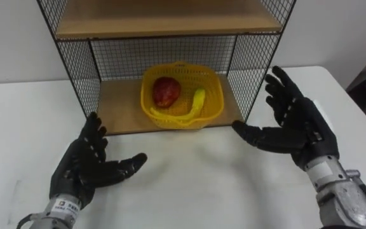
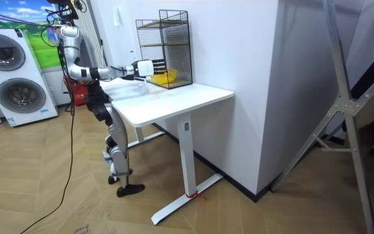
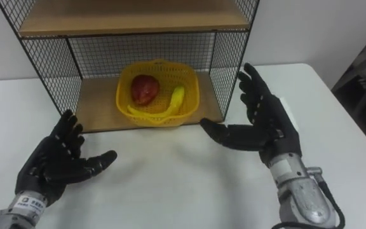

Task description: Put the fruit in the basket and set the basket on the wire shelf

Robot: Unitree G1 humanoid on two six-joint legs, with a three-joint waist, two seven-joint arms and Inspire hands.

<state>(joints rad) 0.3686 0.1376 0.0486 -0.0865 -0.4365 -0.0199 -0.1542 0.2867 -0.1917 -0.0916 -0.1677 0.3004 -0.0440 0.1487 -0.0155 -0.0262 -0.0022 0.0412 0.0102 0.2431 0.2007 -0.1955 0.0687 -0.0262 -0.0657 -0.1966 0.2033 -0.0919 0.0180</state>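
A yellow basket [image 1: 182, 95] [image 3: 157, 95] stands on the bottom board of the wire shelf [image 1: 119, 114] [image 3: 100, 108]. A red fruit [image 1: 166, 91] [image 3: 143, 89] and a yellow banana [image 1: 198, 100] [image 3: 177, 98] lie inside it, and its handle is folded down at the front. My left hand [image 1: 88, 162] [image 3: 56, 162] hovers open over the white table [image 1: 189, 191], in front of the shelf's left side. At the shelf's right front corner my right hand [image 1: 291, 124] [image 3: 262, 124] is open, palm turned inward. Neither hand touches the basket.
The shelf's upper wooden board [image 1: 164, 22] hangs over the basket. In the room view the robot stands at the white table's [image 2: 174, 101] end, arms stretched toward the shelf [image 2: 164, 49] by the wall. Washing machines [image 2: 12, 75] stand behind it.
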